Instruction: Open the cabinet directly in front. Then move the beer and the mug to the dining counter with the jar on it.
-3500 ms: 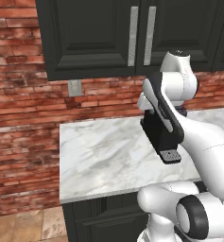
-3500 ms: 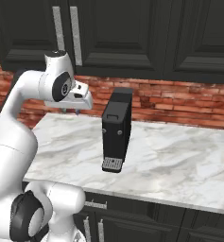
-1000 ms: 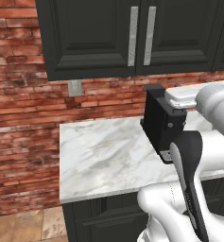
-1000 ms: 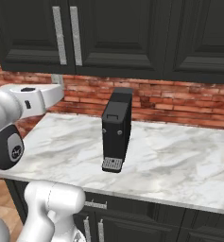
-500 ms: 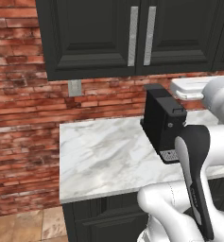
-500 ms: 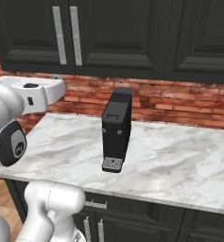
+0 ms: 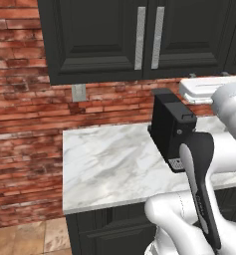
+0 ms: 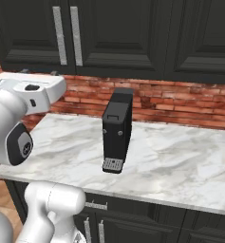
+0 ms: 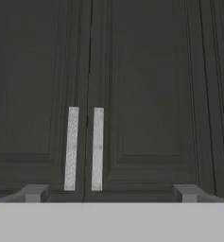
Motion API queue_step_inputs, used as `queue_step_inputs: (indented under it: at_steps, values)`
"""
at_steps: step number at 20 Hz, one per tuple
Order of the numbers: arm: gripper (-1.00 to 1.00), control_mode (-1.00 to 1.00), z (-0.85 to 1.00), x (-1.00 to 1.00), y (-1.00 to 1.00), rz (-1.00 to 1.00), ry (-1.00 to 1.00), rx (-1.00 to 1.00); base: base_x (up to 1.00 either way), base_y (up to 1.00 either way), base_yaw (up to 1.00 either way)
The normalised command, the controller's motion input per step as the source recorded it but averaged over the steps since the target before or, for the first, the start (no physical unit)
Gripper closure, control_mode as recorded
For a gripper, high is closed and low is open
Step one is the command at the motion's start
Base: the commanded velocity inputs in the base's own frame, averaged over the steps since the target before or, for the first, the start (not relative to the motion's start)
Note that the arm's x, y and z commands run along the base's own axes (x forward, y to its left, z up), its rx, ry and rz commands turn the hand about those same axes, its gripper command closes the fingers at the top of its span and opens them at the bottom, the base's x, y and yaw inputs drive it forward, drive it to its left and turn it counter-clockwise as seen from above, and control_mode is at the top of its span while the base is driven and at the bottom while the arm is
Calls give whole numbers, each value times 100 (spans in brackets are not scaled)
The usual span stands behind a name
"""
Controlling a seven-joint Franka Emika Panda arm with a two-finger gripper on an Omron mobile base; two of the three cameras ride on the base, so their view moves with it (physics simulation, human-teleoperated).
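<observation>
Two raised-panel doors of the black wall cabinet (image 9: 108, 94) face the hand camera squarely, both shut, the seam between them running down the middle. Going left to right in the hand view: the left fingertip (image 9: 34, 193) stands at the bottom, then the left bar handle (image 9: 72, 148), the right bar handle (image 9: 97, 149) just beside it across the seam, and the right fingertip near the far bottom corner. The gripper (image 9: 111, 194) has its jaws spread wide apart with nothing between them, aimed at the doors below the handles and not touching either.

In the left base view the cabinet (image 7: 139, 37) hangs over the brick wall (image 7: 25, 124), with a wall outlet (image 7: 78, 92) under its left edge, then the marble worktop (image 7: 109, 169), then a black coffee machine (image 7: 172, 127) standing on it.

By my judgement the task has barely started: the doors are closed, so the opening step is not done. The beer and the mug presumably sit behind them; I cannot tell. Fetching both and carrying them to the dining counter is all left.
</observation>
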Motion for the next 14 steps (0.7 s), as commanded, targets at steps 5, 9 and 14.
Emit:
queue_step_inputs:
  at_steps: [5, 9, 14]
  values:
    - [-100, -100, 11, 16, 3, 0, -3, 0, 0, 0, 0]
    - [-100, -100, 25, 39, 21, 0, 0, 0, 0, 0, 0]
    - [-100, -100, 18, 41, 13, 0, 0, 0, 0, 0, 0]
